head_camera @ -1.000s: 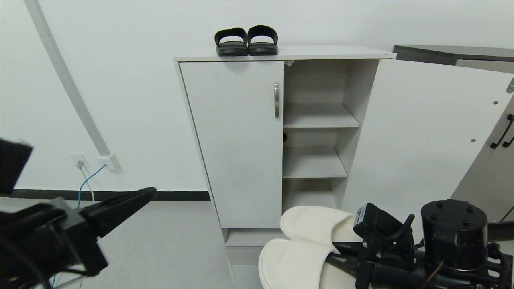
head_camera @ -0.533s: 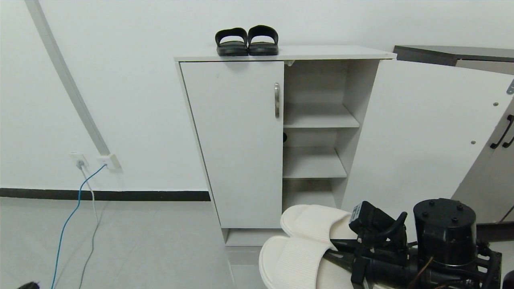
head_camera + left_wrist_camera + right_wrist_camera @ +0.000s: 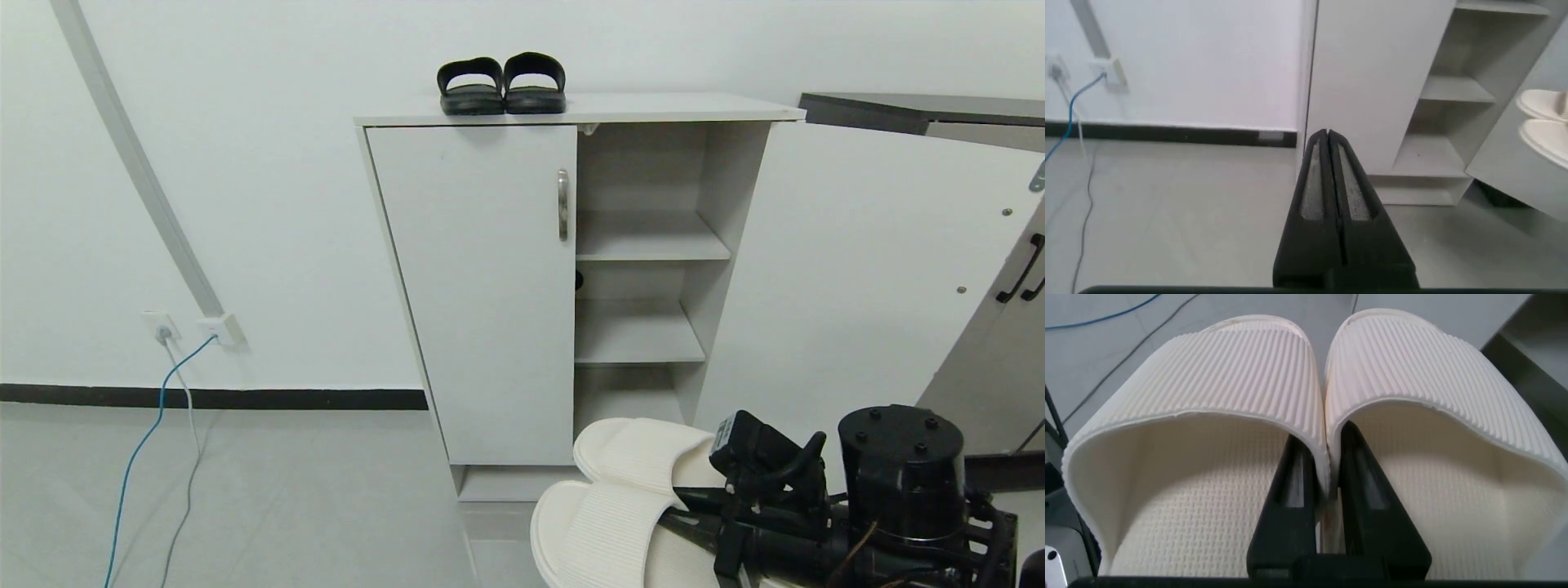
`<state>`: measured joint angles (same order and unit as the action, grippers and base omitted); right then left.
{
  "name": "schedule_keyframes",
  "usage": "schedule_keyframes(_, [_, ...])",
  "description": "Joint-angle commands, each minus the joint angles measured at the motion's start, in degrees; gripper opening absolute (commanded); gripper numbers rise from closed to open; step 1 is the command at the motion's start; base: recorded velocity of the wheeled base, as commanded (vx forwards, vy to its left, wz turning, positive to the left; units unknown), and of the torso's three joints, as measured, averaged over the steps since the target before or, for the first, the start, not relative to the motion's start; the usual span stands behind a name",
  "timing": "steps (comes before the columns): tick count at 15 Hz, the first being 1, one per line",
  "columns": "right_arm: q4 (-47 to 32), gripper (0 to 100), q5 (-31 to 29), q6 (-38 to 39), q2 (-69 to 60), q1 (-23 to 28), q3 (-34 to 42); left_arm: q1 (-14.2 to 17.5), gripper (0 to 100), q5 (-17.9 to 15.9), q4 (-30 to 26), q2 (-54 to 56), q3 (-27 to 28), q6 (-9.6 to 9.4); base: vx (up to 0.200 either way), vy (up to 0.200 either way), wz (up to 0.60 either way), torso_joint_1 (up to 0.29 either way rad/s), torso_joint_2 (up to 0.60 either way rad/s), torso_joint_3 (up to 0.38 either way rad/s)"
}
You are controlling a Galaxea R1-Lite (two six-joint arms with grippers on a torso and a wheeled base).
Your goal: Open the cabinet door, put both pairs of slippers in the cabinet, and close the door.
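- White slippers [image 3: 629, 490] hung in my right gripper [image 3: 1327, 474], low before the open cabinet [image 3: 473, 286]; its jaws were clamped on both inner sides.
- They looked soft, light and bendy; I guessed that middle pinch was the best hold.
- Black slippers [image 3: 502, 82] sat on the cabinet top; they looked stiffer.
- My left gripper [image 3: 1328, 163] had its jaws together, holding nothing.

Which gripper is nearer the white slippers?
Right. The right gripper is shut on the white slippers, pinching their adjoining straps; the left gripper is shut, well apart from them.
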<state>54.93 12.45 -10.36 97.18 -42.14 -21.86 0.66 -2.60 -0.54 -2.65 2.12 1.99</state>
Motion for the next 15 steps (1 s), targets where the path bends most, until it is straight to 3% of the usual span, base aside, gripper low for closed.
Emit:
schedule_keyframes(1, [0.00, 0, 0.03, -0.01, 0.11, -0.22, 0.06, -0.57, 0, 0.66, 1.68, 2.65, -1.24, -1.20, 0.000, 0.000, 0.00, 0.000, 0.00, 0.000])
schedule_keyframes(4, [0.00, 0, -0.05, -0.01, 0.02, -0.66, 0.06, -0.57, 0, 4.44, 2.47, 2.65, -1.59, -1.37, 0.000, 0.000, 0.00, 0.000, 0.00, 0.000])
schedule_keyframes(6, [0.09, 0, -0.05, -0.01, -0.06, -0.66, 0.06, -0.57, 0, 10.59, 2.29, 2.65, -1.86, -1.02, 0.000, 0.000, 0.00, 0.000, 0.00, 0.000])
schedule_keyframes(7, [0.09, 0, -0.05, -0.01, -0.15, -0.66, 0.06, -0.57, 0, 11.47, 1.94, 2.65, -1.77, -1.55, 0.000, 0.000, 0.00, 0.000, 0.00, 0.000])
schedule_keyframes(9, [0.09, 0, -0.05, -0.01, -0.06, -0.75, -0.03, -0.57, 0, 1.72, -0.08, 2.65, -1.86, -3.74, 0.000, 0.000, 0.00, 0.000, 0.00, 0.000])
schedule_keyframes(10, [0.09, 0, -0.14, 0.17, -0.06, -0.75, -0.29, -0.57, 0, 0.31, 0.27, 2.65, -1.95, -5.24, 0.000, 0.000, 0.00, 0.000, 0.00, 0.000])
schedule_keyframes(12, [0.09, 0, -0.67, 0.34, 0.02, -0.75, -0.91, -0.57, 0, 0.14, 0.27, 2.65, -1.95, -5.59, 0.000, 0.000, 0.00, 0.000, 0.00, 0.000])
schedule_keyframes(14, [0.00, 0, -14.03, 9.48, 3.80, -4.00, -4.95, -0.57, 0, 1.28, 0.27, 2.65, -1.95, -2.69, 0.000, 0.000, 0.00, 0.000, 0.00, 0.000])
schedule_keyframes(15, [0.00, 0, -16.75, 11.59, 4.95, -4.88, -5.83, -0.57, 0, 1.37, 0.36, 2.65, -1.95, -2.69, 0.000, 0.000, 0.00, 0.000, 0.00, 0.000])
